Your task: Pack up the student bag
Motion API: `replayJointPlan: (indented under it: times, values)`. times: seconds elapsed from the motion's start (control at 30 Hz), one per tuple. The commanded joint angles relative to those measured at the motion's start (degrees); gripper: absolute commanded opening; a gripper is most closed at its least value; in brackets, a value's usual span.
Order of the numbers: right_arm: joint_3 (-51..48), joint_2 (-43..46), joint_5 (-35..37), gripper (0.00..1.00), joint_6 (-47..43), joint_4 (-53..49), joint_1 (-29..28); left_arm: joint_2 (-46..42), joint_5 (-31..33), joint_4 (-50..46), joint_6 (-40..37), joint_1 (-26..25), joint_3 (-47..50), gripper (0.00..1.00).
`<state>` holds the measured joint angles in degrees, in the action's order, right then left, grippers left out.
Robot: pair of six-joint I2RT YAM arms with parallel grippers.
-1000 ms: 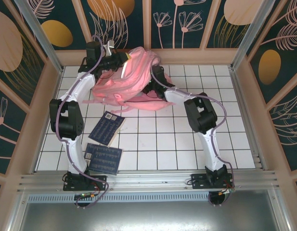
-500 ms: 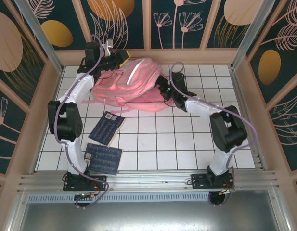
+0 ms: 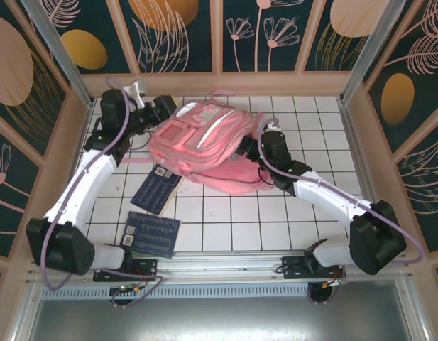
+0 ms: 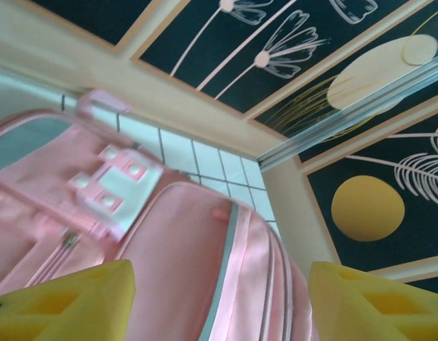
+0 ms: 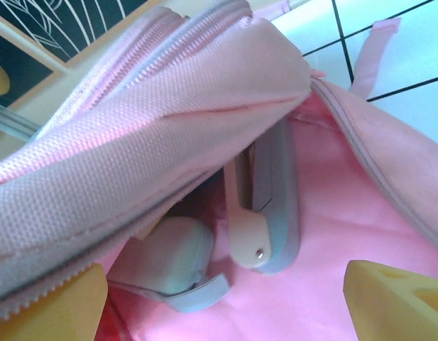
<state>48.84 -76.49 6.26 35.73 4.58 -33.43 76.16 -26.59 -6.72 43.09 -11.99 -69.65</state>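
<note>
Presently: student bag, a large pink fabric backpack (image 3: pixel 204 138), lies at the far middle of the white tiled table (image 3: pixel 325 135), main zip gaping.

Contents:
- cream-and-grey hinged item (image 5: pixel 265 213)
- pale rounded grey case (image 5: pixel 172 256)

Outside, nearby: upper dark blue patterned book (image 3: pixel 157 190), lower dark blue patterned book (image 3: pixel 152 233).

Left gripper (image 4: pixel 219 302), right gripper (image 5: pixel 226 298): jaws spread, holding nothing.

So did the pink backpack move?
Yes. The pink backpack has come away from the back wall, toward the front and a little to the right.
</note>
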Motion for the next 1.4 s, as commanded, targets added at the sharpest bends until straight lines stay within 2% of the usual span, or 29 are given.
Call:
replayJointPlan:
  times: [0.0, 0.07, 0.23, 0.37, 0.57, 0.7, 0.77, 0.87, 0.97, 1.07, 1.2, 1.37]
  values:
    - [4.0, -4.4, -5.1, 0.86, -5.0, -2.2, 1.8, -2.4, 0.2, -3.0, -0.4, -0.3, 5.0, 0.66]
    - [9.9, -9.2, -7.4, 0.85, -7.1, -6.7, 1.8, -4.7, 0.2, -5.0, -0.7, -0.7, 7.5, 0.67]
    - [22.5, -19.8, -8.9, 0.82, -10.0, -15.2, 1.8, -10.4, 10.2, -16.7, -0.2, -0.9, 11.6, 0.70]
    - [35.8, -30.8, -14.6, 0.79, -11.8, -19.3, 3.7, -12.0, 13.2, -21.1, -0.1, -0.9, 15.5, 0.72]
    - [62.3, -48.5, -19.0, 0.75, -11.5, -28.9, 3.6, -10.4, 16.1, -20.1, 2.0, -0.9, 18.2, 0.73]
    - [76.4, -57.2, -18.3, 0.76, -11.7, -37.2, 4.6, -4.3, 16.7, -16.9, 4.5, -0.9, 17.5, 0.73]
    - [75.9, -56.8, -19.3, 0.78, -11.3, -38.3, 5.0, 0.0, 15.2, -14.6, 5.4, -0.9, 16.5, 0.73]
    - [67.7, -52.2, -21.2, 0.80, -10.9, -35.6, 5.6, 6.9, 13.0, -9.7, 7.6, -0.9, 14.8, 0.71]
    - [61.1, -48.2, -20.0, 0.80, -12.0, -35.3, 6.3, 13.8, 12.0, -5.6, 9.5, -0.9, 11.1, 0.70]
    - [58.5, -47.1, -13.4, 0.79, -16.7, -39.3, 6.9, 20.2, 11.6, -4.8, 10.5, -0.9, 5.7, 0.69]
    - [59.9, -48.1, 3.5, 0.79, -21.7, -46.1, 7.0, 26.1, 12.2, -5.1, 12.2, -0.9, 0.2, 0.70]
    - [61.2, -47.2, 22.9, 0.79, -26.5, -46.8, 4.8, 32.6, 11.1, -6.4, 14.0, -0.9, -6.7, 0.69]
